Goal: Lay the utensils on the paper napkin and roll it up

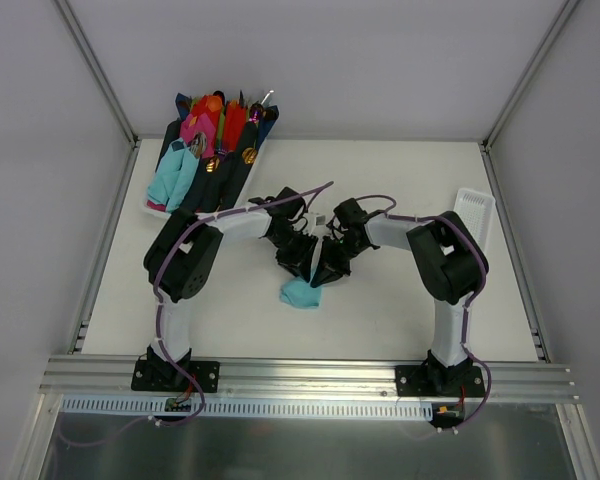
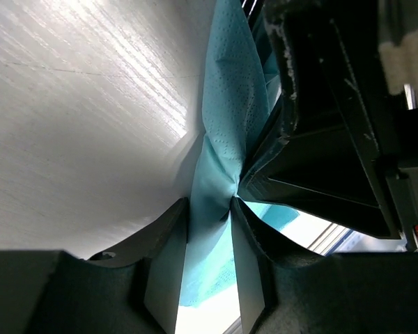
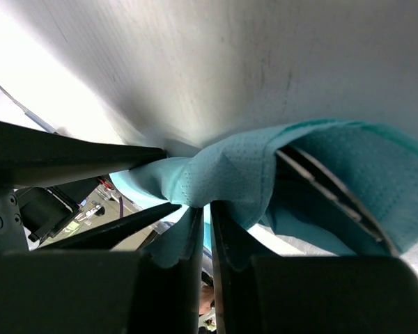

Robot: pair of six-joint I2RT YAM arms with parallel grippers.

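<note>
The teal paper napkin point(image 1: 302, 293) is bunched at the table's middle, and both grippers meet over it. My left gripper point(image 1: 300, 262) is closing on a twisted part of the napkin point(image 2: 219, 139), its fingertips point(image 2: 177, 216) pressing either side. My right gripper point(image 1: 327, 268) is shut on another fold of the napkin point(image 3: 230, 170). Slim shiny metal strips, likely the utensils point(image 3: 320, 182), show inside the napkin's fold in the right wrist view. In the top view the utensils are hidden by the grippers. The right gripper's black body point(image 2: 327, 139) fills the right of the left wrist view.
A tray point(image 1: 156, 208) at the back left holds pink, red, navy and teal napkin bundles with gold cutlery. A white basket point(image 1: 477, 212) stands at the right edge. Metal frame posts rise at both back corners.
</note>
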